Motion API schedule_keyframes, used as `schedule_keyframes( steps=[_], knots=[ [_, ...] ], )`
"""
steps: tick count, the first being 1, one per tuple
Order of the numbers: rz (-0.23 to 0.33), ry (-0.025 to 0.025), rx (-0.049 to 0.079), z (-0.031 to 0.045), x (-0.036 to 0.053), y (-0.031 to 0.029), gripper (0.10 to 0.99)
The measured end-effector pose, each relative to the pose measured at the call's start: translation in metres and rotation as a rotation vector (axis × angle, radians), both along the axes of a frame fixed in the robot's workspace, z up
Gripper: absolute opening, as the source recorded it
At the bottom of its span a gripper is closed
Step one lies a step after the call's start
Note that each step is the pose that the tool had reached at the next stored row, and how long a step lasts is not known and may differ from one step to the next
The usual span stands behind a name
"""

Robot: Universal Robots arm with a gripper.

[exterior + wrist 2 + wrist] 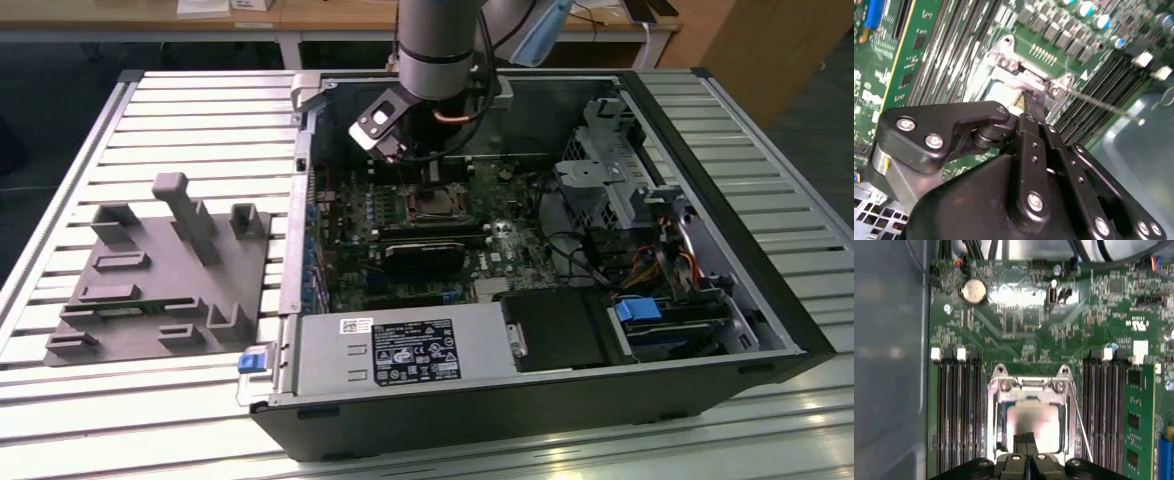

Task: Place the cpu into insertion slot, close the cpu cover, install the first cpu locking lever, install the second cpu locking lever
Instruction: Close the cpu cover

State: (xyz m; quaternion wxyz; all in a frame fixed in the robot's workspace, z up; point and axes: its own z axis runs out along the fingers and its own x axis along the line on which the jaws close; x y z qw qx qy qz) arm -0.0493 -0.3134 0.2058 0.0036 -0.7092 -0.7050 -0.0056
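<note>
Gripper [1026,436], fingers together on nothing, is sitting at the edge of the cpu cover [1031,385], closed over the cpu [1035,421] in the insertion slot [430,208]; pressing squarely downward should be keeping the frame flat.

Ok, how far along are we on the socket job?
Done: the cpu lies seated, and the cpu cover looks closed over it. In hand: the end effector, shut, sits at the cover's edge. Left: one locking lever angles free beside the cover, not yet latched; the other I cannot make out.
</note>
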Motion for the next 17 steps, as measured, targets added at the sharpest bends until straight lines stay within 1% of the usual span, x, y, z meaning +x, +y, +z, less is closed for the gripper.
schedule_keyframes(
  steps=[2, 8, 12, 15, 17],
  knots=[
    [0.0, 0.0, 0.0, -0.0007, -0.0025, 0.0, 0.106],
    [0.0, 0.0004, 0.0, -0.0053, -0.0026, -0.0001, 0.106],
    [0.0, 0.0008, -0.001, -0.0067, 0.0015, -0.0001, 0.106],
    [0.0, 0.0002, 0.0, -0.0068, 0.0051, 0.0, 0.106],
    [0.0, -0.001, 0.002, -0.0056, 0.0054, 0.0003, 0.106]
  ],
)
